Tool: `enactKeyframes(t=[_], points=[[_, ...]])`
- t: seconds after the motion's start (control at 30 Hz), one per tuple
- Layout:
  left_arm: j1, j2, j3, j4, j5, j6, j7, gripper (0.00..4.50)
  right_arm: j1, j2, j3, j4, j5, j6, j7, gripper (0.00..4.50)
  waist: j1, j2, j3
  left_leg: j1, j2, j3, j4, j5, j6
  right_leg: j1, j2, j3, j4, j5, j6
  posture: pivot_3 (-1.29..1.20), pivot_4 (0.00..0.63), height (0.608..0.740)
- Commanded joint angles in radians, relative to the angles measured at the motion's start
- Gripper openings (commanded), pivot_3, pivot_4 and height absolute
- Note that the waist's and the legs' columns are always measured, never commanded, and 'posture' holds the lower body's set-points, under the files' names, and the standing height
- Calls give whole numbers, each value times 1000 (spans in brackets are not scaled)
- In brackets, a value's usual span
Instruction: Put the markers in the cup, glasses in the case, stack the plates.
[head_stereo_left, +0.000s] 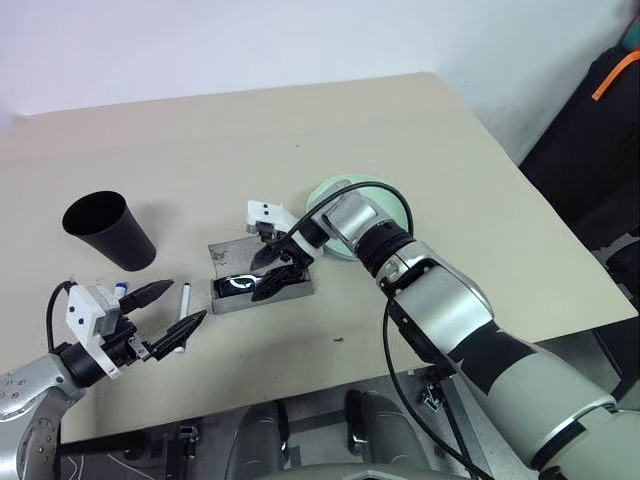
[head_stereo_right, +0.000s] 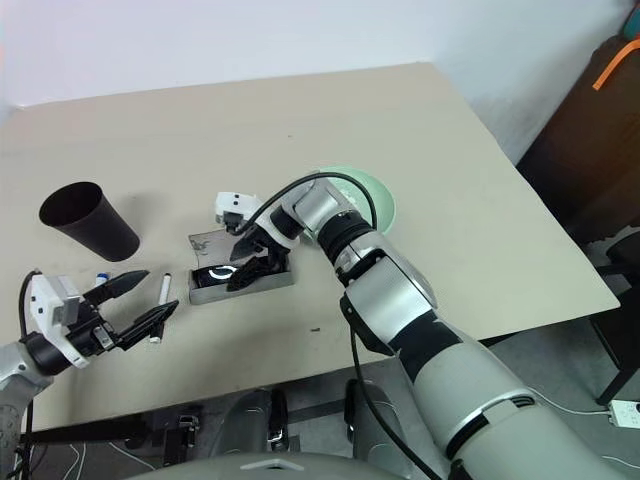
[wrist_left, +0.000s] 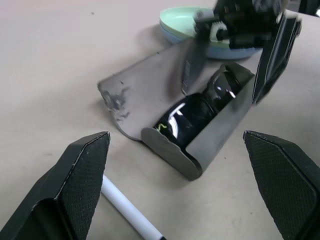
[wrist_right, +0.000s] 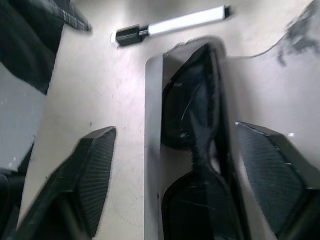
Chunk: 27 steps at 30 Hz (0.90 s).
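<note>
the glasses (wrist_left: 200, 112) lie inside the open grey case (head_stereo_left: 262, 287) near the middle of the tabletop (head_stereo_left: 450, 180), lid folded back flat, and the right gripper (head_stereo_left: 277, 268) hangs just over them with its fingers spread apart, one on each side of the case, holding nothing. just behind the case the mint green plate sits stacked on the light blue one (wrist_left: 200, 25), partly hidden by the right arm. the left gripper (head_stereo_left: 172, 310) hovers wide open and empty over the black-capped marker (head_stereo_left: 184, 297) and the blue-capped marker (head_stereo_left: 121, 287), with the black cup (head_stereo_left: 108, 230) upright behind them.
</note>
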Motion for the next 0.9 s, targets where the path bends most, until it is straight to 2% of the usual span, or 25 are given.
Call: enactKeyframes(t=[0.03,0.13,0.23,0.43,0.53,0.73,0.9], points=[[-8,1,8,4,2,-30,-8,4500,-61,1,-62,-15,41,31,-2,3839,0,0,0,0,0,0,0,0,0,0,0,0,0,0,0,0,150,735],[-15,2,3,17,7,-38,-14,4500,-100,-11,-147,0,90,52,-74,3839,0,0,0,0,0,0,0,0,0,0,0,0,1,0,0,0,150,735],[-22,3,0,32,10,-50,-18,4500,-139,-21,-272,48,151,56,-278,3233,0,0,0,0,0,0,0,0,0,0,0,0,1,0,0,0,150,735],[-26,2,1,58,13,-69,-22,4500,-140,-23,-361,110,154,-13,-521,1155,-1,0,0,0,0,0,0,0,0,0,0,0,1,0,0,0,150,735],[-29,3,6,69,17,-77,-25,4500,-121,-12,-353,132,120,-67,-625,56,-2,0,0,0,0,0,0,1,2,0,0,0,1,0,0,0,150,735],[-22,8,15,71,21,-87,-26,4500,-63,0,-286,159,15,-175,-744,18,-18,0,0,0,0,-1,1,2,3,1,0,0,1,0,0,0,150,735],[-2,14,36,66,13,-82,-29,4500,-28,7,-220,159,-46,-194,-622,18,-26,0,0,0,0,-1,1,2,3,1,0,0,2,0,0,0,150,735]])
